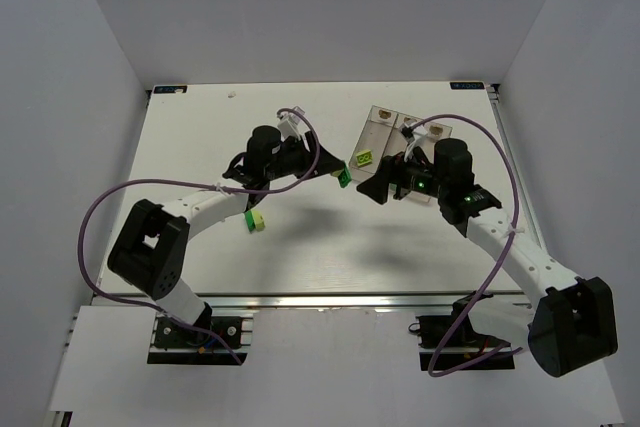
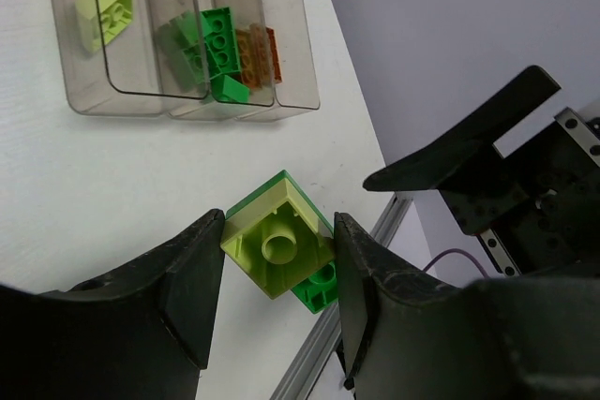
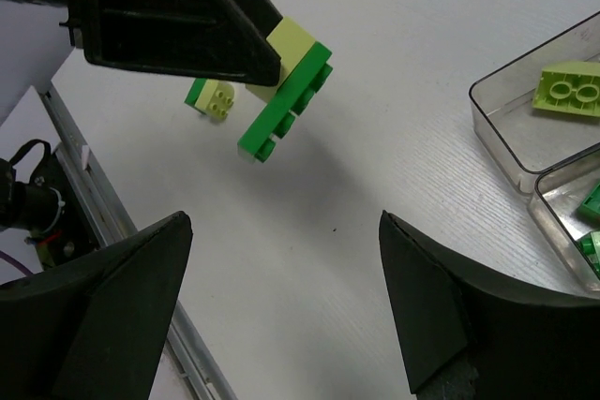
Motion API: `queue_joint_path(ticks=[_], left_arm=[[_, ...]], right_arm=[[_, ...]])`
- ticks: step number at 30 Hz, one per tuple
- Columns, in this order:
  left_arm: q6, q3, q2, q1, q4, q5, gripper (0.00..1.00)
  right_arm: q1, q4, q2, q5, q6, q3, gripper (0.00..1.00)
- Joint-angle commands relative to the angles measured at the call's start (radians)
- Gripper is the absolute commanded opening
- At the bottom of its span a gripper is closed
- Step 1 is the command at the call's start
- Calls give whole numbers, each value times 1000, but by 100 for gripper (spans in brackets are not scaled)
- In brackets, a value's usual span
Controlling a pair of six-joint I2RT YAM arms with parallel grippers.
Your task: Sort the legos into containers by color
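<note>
Left end effector [image 2: 279,236], partly closed, pinched a yellow-green lego [image 2: 278,245] stuck on a dark green lego [image 2: 319,289], holding both above the white counter [image 2: 112,185], near the clear containers [image 2: 141,103]. Facing it close by, the right end effector [image 3: 281,231] gaped wide, holding nothing. Another lego pair [image 3: 210,96] lay on the counter.

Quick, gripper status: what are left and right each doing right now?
Left gripper: shut on the yellow-green and green legos, which are stuck together.
Right gripper: open, holding nothing.
</note>
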Motion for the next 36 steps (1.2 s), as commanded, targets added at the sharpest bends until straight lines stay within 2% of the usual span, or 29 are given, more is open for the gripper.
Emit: queue_joint_path(ticks=[1, 13, 36], left_arm=[[-3, -17, -70, -29, 49, -24, 0], [25, -20, -63, -67, 26, -85, 0], [69, -4, -47, -138, -34, -151, 0]], right_arm=[[4, 56, -2, 3, 64, -5, 85], [7, 76, 38, -37, 119, -17, 83], [70, 68, 135, 2, 93, 6, 79]])
